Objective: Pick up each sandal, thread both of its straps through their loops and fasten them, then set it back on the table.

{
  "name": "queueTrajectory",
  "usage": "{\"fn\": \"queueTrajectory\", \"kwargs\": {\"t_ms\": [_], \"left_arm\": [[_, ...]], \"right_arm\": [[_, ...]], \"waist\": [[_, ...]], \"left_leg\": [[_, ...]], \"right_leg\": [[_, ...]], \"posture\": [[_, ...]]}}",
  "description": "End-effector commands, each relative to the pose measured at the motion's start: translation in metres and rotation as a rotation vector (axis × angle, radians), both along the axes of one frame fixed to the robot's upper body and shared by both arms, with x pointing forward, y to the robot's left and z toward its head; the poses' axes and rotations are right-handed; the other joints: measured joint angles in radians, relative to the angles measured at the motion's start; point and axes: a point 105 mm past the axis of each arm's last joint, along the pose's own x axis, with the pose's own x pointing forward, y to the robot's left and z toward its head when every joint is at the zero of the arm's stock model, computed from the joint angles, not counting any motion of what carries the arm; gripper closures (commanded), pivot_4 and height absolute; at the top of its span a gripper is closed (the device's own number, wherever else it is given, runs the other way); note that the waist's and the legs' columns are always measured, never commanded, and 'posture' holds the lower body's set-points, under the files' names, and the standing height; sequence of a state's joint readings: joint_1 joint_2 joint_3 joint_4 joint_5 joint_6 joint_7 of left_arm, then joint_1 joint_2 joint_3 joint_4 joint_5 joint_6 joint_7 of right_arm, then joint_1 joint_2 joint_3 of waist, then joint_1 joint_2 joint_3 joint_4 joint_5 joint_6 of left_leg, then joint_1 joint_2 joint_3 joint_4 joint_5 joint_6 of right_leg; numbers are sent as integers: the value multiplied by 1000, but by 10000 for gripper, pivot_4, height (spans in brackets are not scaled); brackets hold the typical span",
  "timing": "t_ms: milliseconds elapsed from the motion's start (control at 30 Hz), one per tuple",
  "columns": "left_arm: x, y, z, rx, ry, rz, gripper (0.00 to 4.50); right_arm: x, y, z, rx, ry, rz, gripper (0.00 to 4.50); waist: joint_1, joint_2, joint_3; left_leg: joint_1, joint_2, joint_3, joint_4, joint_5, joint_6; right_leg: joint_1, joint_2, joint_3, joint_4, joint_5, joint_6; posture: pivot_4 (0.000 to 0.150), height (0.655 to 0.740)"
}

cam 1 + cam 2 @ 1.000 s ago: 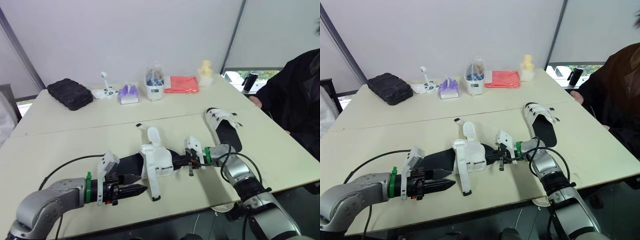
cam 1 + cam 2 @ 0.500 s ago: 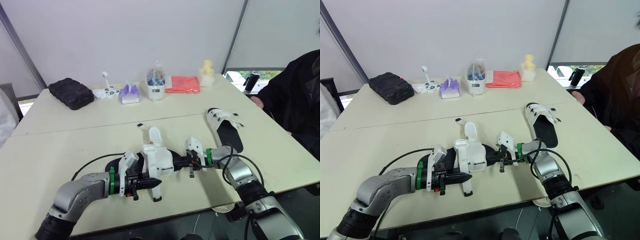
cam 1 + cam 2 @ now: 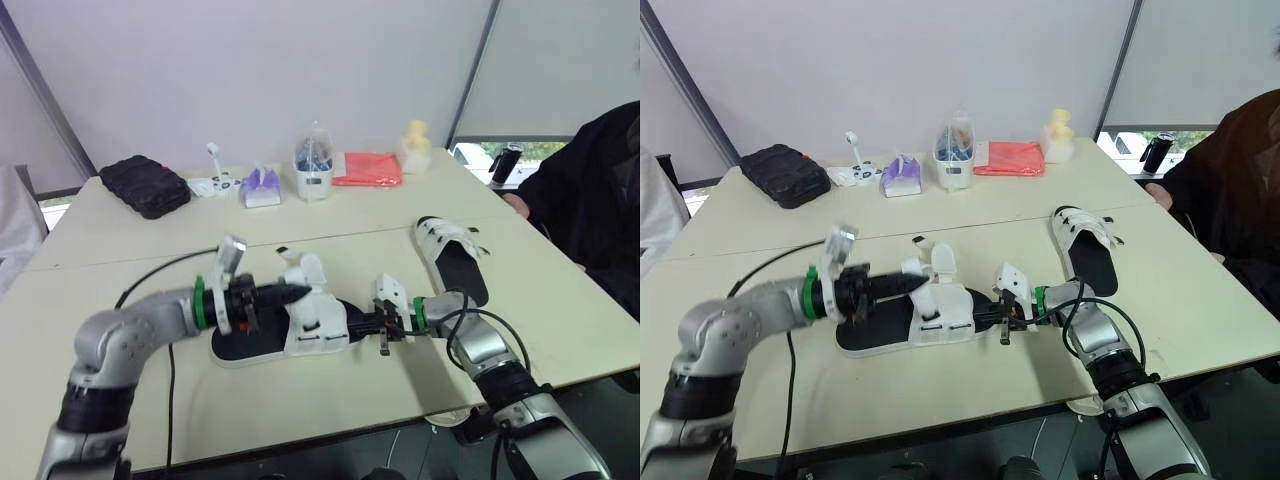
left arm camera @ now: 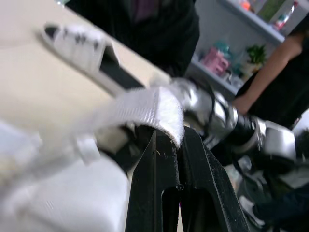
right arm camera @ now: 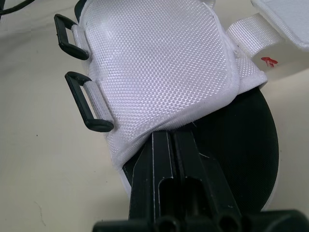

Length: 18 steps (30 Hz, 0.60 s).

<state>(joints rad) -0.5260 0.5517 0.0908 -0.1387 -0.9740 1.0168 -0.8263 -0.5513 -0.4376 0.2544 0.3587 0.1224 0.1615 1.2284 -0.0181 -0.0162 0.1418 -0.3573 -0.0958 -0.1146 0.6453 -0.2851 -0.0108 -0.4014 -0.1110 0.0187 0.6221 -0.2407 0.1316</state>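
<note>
A sandal with a black sole and white mesh upper lies flat in the middle of the table. My left gripper is shut on one of its white straps, holding the strap end above the upper's far-left side. My right gripper is shut on the sandal at the upper's lower edge, on its right side. Two black loops stand out from the upper's side. A second sandal lies to the right.
Along the far edge sit a black pouch, a white controller, a purple tissue pack, a clear container, a red cloth and a bottle with a yellow top. A person in black sits at the right.
My left gripper shut on the strap that hung toward the front edge and carried it up over the sandal to its far-left side. The right gripper kept its hold.
</note>
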Motion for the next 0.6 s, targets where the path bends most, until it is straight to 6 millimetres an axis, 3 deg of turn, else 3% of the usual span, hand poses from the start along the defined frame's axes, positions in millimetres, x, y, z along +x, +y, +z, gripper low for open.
{"fn": "queueTrajectory", "kwargs": {"t_ms": [33,300,600], "left_arm": [[7,-1,-10,54,13,-50,44772],[16,1,-25,122,24,-119,44772],[13,2,-25,95,59,-154,44772]], "right_arm": [[-10,3,-27,-64,88,17,45000],[-11,6,-27,-58,86,19,45000],[-12,5,-28,-56,86,9,45000]], "waist": [[-2,0,0],[-3,0,0],[-3,1,0]], "left_leg": [[0,1,0,0,0,-1],[0,7,0,0,-2,-3],[0,7,0,0,-2,-3]], "right_leg": [[0,1,0,-1,0,0],[-1,8,2,-2,0,-1],[-1,8,3,-2,0,-1]], "posture": [[1500,7400],[1500,7400],[1500,7400]]}}
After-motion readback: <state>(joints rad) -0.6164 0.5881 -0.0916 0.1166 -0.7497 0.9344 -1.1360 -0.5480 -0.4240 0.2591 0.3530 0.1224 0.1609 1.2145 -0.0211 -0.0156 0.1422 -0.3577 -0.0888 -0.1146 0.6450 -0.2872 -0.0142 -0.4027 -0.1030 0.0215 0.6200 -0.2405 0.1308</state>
